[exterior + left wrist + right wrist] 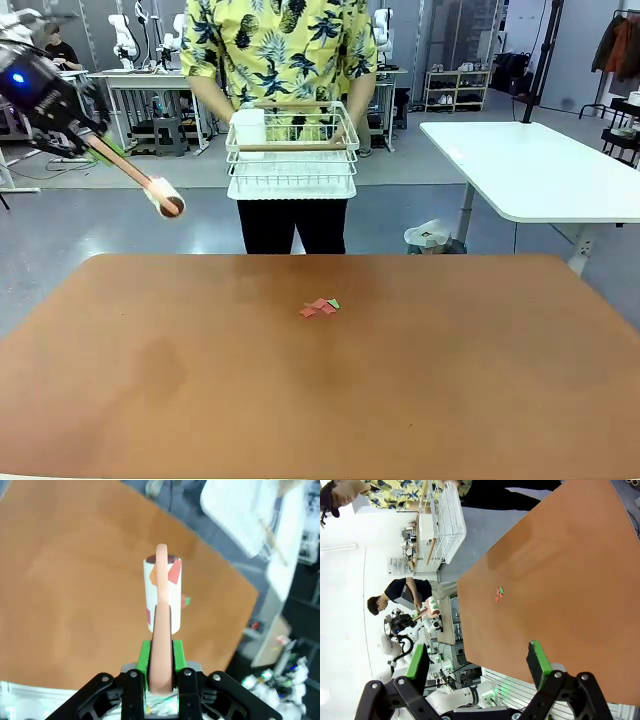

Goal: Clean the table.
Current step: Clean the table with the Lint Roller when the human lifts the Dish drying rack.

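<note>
Pinching the pink handle (161, 630) of a lint roller (165, 198), the left gripper (161, 656) is seen clamped tight, green pads pressed on both sides of the handle, nothing else touched. It is raised at the upper left of the front view, clear of the table (480, 380). The handle is slanted down and to the right from the gripper, with the white drum at the low end. Red and orange scraps are stuck on the drum in the left wrist view. The right gripper (477, 662) is spread wide with nothing between the jaws, and the table top is seen beyond it. The table is placed low and across the whole front view. Its long axis is run left to right, with the far edge toward a person (285, 60) and the near edge cut off by the bottom of the picture. The reddish-brown top is level, and rounded corners are seen on the far side. A small cluster of red and green paper scraps (320, 306) is lying on the top, about mid-width and nearer the far edge. The person is stood behind the far edge, with a white wire basket (292, 150) held in front of the torso. A white table (540, 170) is set well apart at the right.
</note>
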Action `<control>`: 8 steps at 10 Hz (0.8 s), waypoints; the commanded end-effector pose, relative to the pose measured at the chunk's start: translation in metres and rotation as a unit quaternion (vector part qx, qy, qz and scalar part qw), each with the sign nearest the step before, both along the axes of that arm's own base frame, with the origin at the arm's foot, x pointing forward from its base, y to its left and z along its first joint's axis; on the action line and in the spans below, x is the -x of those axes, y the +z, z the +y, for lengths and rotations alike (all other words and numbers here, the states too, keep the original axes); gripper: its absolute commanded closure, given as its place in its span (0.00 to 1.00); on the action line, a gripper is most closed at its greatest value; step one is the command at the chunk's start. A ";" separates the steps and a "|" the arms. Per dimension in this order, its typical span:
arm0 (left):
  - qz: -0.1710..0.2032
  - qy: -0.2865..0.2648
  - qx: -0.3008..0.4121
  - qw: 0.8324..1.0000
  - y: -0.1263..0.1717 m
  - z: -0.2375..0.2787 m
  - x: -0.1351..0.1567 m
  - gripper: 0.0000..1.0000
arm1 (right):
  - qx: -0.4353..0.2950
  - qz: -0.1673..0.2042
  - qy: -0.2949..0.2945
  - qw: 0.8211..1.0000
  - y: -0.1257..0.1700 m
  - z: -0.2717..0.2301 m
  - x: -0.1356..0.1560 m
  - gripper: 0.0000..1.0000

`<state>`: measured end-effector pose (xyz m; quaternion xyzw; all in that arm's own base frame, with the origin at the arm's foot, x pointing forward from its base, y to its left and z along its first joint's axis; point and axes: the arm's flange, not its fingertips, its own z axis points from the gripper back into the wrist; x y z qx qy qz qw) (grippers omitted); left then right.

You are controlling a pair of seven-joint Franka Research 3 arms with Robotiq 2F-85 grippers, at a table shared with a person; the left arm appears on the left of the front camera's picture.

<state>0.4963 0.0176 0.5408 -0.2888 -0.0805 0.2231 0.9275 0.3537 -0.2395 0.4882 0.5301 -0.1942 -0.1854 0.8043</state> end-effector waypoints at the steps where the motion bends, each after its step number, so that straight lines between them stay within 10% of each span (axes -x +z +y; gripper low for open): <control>1: 0.051 -0.132 -0.036 0.989 -0.030 -0.003 -0.041 0.78 | -0.001 -0.006 0.001 1.000 0.003 -0.001 0.003 0.00; 8: 0.048 -0.141 -0.010 0.989 -0.079 -0.021 -0.052 0.78 | -0.001 -0.006 0.001 1.000 0.003 -0.001 0.003 0.00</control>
